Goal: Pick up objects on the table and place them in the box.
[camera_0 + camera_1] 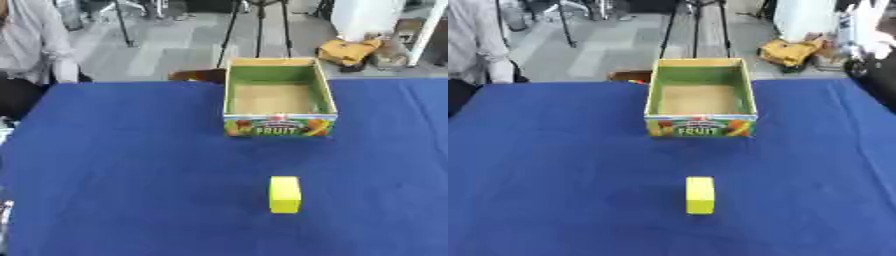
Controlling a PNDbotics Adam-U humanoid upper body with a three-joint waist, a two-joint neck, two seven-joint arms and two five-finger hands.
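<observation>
A yellow block (285, 194) lies alone on the blue table (131, 165), towards the near middle. Behind it stands an open cardboard box (279, 125) with "FRUIT" printed on its front, green inner walls and a bare brown floor. A dark blurred shape (878, 75) at the right edge of the right eye view looks like part of my right arm or hand, raised well away from the block. Only a thin sliver (3, 215) at the lower left edge of the left eye view shows of my left side.
A person in a light shirt (31, 40) sits at the table's far left corner. Beyond the far edge are tripod legs (260, 30) and a yellow bag (348, 51) on the floor. A brown object (199, 75) sits just behind the box.
</observation>
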